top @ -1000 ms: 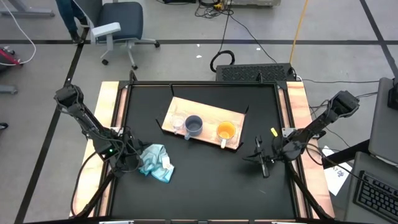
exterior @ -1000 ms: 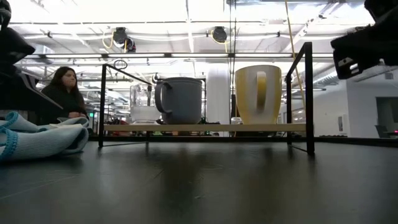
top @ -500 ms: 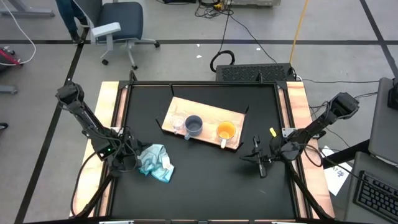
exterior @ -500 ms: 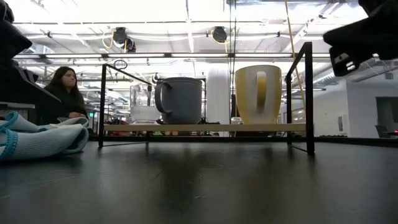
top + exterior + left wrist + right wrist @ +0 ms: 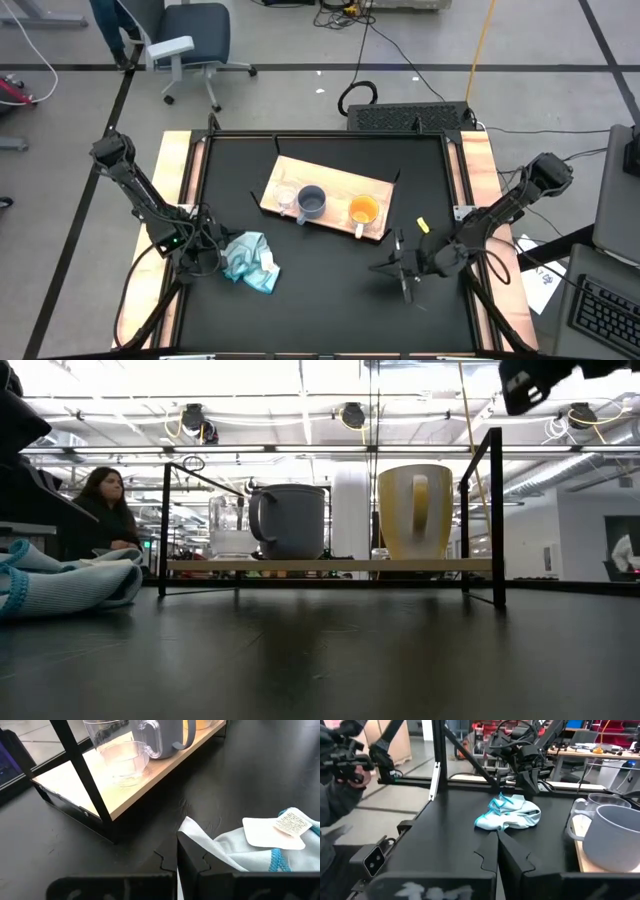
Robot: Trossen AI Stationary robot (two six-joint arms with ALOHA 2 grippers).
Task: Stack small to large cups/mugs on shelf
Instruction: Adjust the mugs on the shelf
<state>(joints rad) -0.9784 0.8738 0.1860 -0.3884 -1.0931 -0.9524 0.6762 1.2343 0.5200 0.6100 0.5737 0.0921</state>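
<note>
Cups (image 5: 312,203) stand upright along shelf (image 5: 330,183) length.

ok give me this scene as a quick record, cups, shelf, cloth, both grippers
cups: glass cup, grey mug and orange mug in a row on the shelf
shelf: wooden board in a black frame, mid table
cloth: light blue cloth on the table, beside the left gripper
left gripper: low by the cloth, shut, empty
right gripper: over bare table in front of the shelf, shut, empty
</note>
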